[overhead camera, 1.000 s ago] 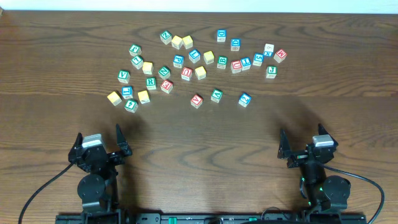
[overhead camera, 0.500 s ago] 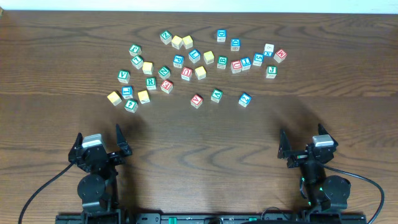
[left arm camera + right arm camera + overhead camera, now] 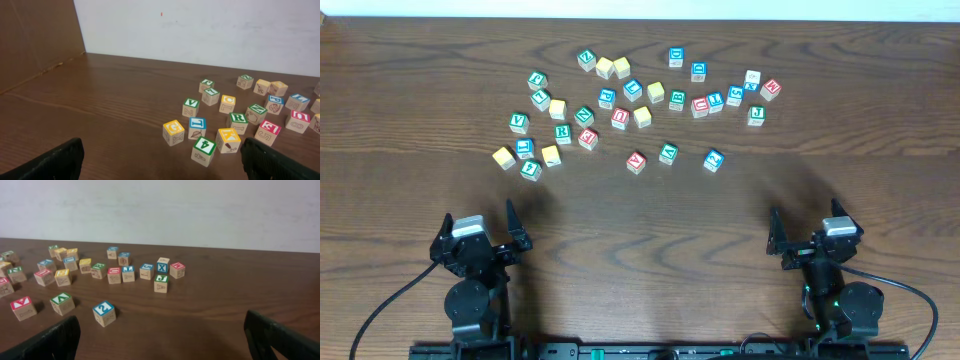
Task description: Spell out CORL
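Note:
Several wooden letter blocks lie scattered across the far middle of the table. A green R block (image 3: 563, 133) shows in the left wrist view (image 3: 238, 121). A blue L block (image 3: 525, 147) lies near it and also shows in the left wrist view (image 3: 198, 126). A yellow block (image 3: 227, 102) seems to bear a C. I cannot make out an O block. My left gripper (image 3: 480, 222) is open and empty near the front left edge, as the left wrist view (image 3: 162, 165) shows. My right gripper (image 3: 805, 222) is open and empty at the front right, as the right wrist view (image 3: 162, 340) shows.
A blue 2 block (image 3: 713, 159) is the block nearest my right gripper and shows in the right wrist view (image 3: 104, 312). A green 4 block (image 3: 204, 149) is the one nearest my left gripper. A white wall stands behind the table.

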Tool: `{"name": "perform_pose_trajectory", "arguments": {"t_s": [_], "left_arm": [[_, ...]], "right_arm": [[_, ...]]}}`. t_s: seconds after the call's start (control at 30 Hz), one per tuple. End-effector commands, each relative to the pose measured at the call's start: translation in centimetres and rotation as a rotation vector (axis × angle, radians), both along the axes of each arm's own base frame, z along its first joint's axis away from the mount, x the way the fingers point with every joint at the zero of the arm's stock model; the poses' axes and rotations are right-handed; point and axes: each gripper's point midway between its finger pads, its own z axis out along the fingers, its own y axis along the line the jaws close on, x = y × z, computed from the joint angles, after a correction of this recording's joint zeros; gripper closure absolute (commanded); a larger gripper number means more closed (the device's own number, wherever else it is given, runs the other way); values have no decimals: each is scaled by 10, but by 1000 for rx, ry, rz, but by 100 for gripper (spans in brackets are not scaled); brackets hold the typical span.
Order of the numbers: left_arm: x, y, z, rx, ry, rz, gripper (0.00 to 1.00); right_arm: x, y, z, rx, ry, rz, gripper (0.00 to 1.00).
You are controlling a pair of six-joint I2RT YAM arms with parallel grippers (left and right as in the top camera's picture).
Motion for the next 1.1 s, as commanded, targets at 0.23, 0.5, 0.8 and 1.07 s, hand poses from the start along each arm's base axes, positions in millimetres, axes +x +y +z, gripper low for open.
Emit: {"name": "perform_pose_trajectory", "arguments": {"t_s": [0.23, 0.5, 0.8, 1.07], "left_arm": [[0, 2, -18, 12, 46, 5, 1], [0, 2, -18, 12, 46, 5, 1], [0, 2, -18, 12, 46, 5, 1], [1, 3, -11, -1, 11, 16, 1]], "right_arm": [[0, 2, -2, -7, 4, 11, 1], [0, 2, -2, -7, 4, 11, 1], [0, 2, -2, -7, 4, 11, 1], [0, 2, -2, -7, 4, 11, 1]]}}
